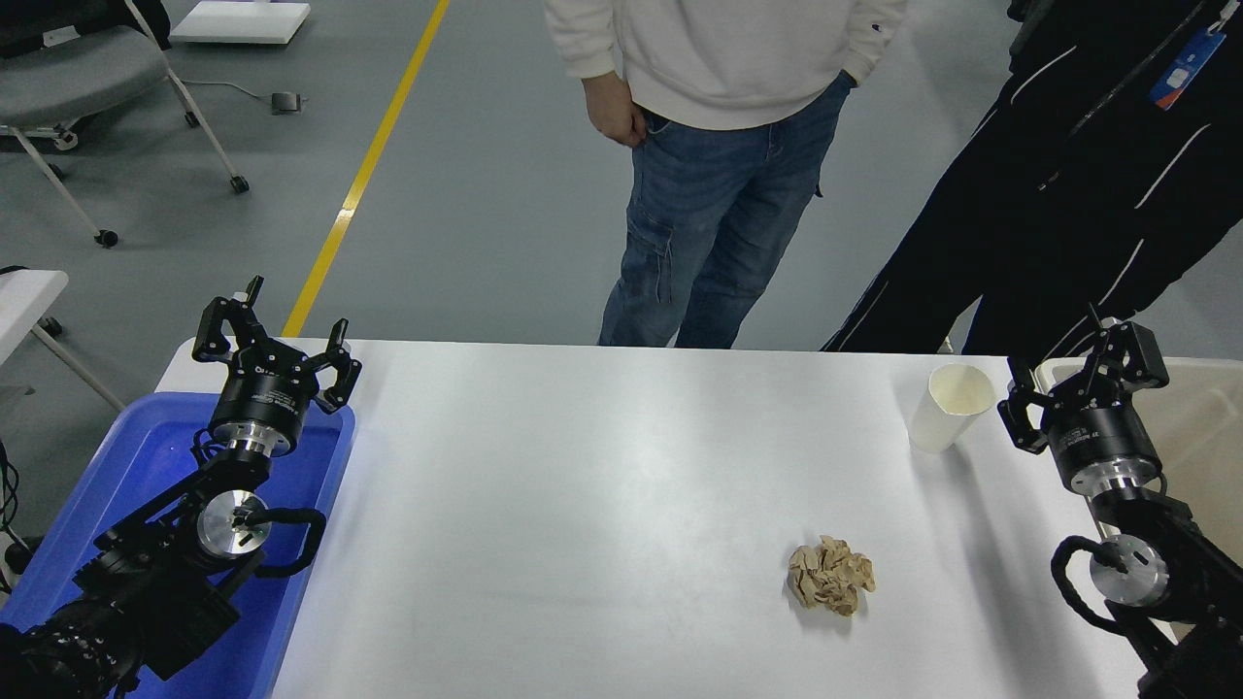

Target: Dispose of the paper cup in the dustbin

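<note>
The paper cup [950, 406] stood upright near the far right of the white surface [602, 466], mouth up and tipped a little toward my camera, so its long axis ran roughly vertical and I could see straight into the cream inside. What I cared about most was its bearing from my right gripper [1083, 374]: the cup sat just to the left of those jaws, near but not touching, at about the same depth on the surface. The jaws stood spread open with nothing between them, pointing away from me. From that I judged a short sideways shift to the left would bring them around the cup's wall. The dustbin [1199, 408] lay directly behind and under that same arm at the right edge, so the carry looked short. The crumpled tan paper ball [831, 578] lay nearer to me, well apart from the cup. My left gripper [277, 335] was parked far off over the blue tub [107, 515], jaws open and empty, clearly the farther arm. Two people stood at the far side
</note>
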Robot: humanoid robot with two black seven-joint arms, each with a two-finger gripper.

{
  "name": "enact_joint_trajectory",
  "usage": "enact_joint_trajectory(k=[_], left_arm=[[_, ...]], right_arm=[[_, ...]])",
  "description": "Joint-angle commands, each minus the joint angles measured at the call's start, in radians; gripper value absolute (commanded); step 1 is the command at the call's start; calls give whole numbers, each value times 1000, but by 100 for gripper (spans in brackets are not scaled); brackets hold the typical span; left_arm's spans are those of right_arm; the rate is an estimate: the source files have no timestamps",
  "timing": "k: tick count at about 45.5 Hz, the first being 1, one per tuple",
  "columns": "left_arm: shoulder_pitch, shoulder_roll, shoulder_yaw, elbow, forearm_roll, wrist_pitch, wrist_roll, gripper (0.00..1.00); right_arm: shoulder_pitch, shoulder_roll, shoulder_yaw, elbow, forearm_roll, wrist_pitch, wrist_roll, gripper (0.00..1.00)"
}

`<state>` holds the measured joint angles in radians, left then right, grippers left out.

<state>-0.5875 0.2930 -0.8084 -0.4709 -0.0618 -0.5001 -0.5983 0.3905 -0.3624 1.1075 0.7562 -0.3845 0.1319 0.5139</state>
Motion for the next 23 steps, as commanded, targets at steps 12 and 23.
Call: enact_joint_trajectory(k=[12, 23], left_arm=[[0, 0, 0, 0, 0, 0, 0, 100], [0, 0, 0, 0, 0, 0, 0, 100]], right_arm=[[5, -1, 0, 0, 1, 0, 0, 99], [4, -1, 0, 0, -1, 0, 0, 99]])
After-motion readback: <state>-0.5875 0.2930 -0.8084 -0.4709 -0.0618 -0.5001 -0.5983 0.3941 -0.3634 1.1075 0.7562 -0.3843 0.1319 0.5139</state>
